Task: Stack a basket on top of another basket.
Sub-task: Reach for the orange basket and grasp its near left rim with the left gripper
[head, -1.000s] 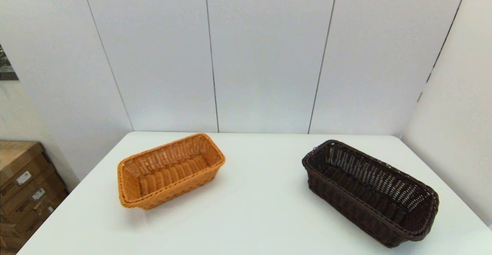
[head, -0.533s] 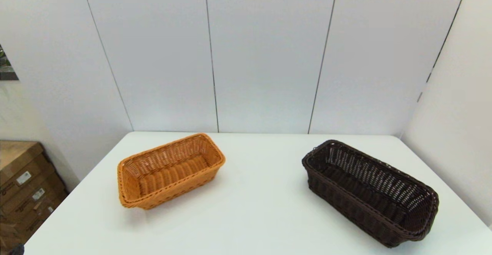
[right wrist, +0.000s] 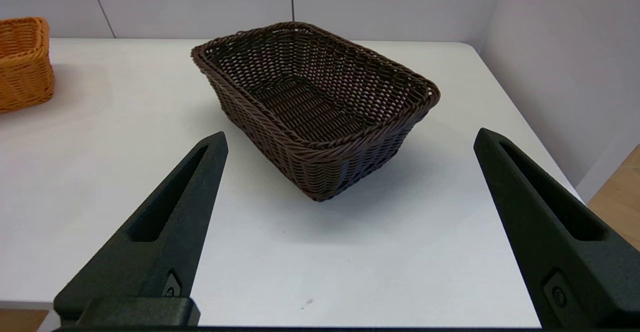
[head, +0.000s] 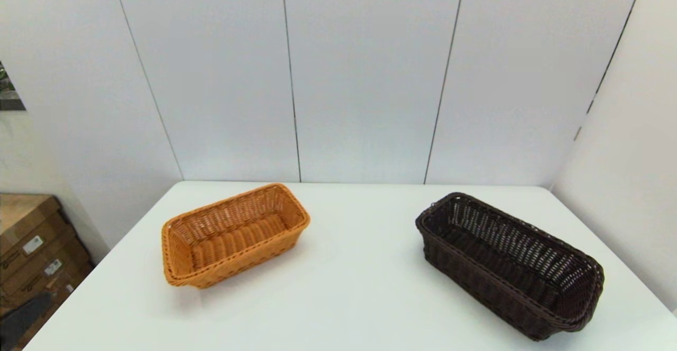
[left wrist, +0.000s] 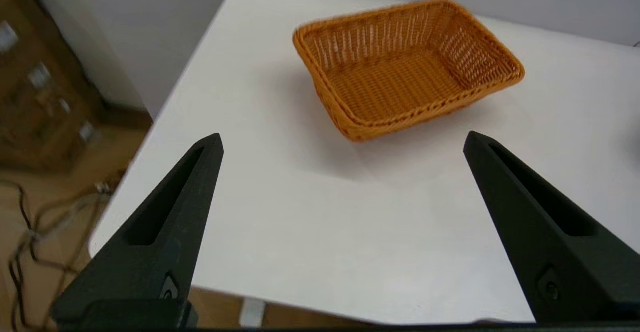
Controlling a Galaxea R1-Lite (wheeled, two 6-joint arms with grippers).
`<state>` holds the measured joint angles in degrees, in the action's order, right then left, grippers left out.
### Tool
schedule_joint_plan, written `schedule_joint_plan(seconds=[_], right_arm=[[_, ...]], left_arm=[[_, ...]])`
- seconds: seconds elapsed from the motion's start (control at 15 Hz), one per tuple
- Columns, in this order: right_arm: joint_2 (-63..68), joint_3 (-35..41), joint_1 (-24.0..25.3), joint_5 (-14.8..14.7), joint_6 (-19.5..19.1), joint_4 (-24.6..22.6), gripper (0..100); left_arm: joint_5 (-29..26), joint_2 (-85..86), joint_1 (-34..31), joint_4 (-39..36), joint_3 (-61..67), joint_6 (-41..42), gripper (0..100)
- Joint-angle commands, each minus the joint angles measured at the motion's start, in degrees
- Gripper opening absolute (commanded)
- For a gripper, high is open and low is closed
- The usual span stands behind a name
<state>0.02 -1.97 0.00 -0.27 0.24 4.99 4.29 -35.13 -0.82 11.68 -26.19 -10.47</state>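
Left gripper wide open, nothing held, hanging over the bench's near-left corner, short of the tan basket. Barely visible in the head view, low at the left edge. Cardboard boxes on the floor left of the bench.

Tan basket on the left half of the bench: orange-tan wicker, rectangular, braided rim, tighter weave, upright and empty, long axis angled toward far right.

Dark basket well apart on the right half, near the right edge: dark brown to near-black wicker, rectangular, open-weave sides, braided rim, upright and empty, long axis angled toward near right. Not stacked; both flat on the bench.

Right gripper also spread wide, empty, over the near edge, pointed at the dark basket's near corner, clear of it.
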Motion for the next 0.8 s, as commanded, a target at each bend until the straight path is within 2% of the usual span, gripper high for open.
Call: schedule_joint_plan(seconds=[0.07,0.4,0.8], right_arm=[[0.0,0.0,0.0,0.0,0.0,0.0,100],[0.0,0.0,0.0,0.0,0.0,0.0,100],[0.0,0.0,0.0,0.0,0.0,0.0,100]], left_arm=[[-0.1,-12.2,0.0,-0.7,-2.8,-6.0,100],[0.3,-25.2,-0.1,-7.6,-5.5,-17.9,100],[0.1,-36.8,-0.1,-7.6,-11.3,-30.9,100]])
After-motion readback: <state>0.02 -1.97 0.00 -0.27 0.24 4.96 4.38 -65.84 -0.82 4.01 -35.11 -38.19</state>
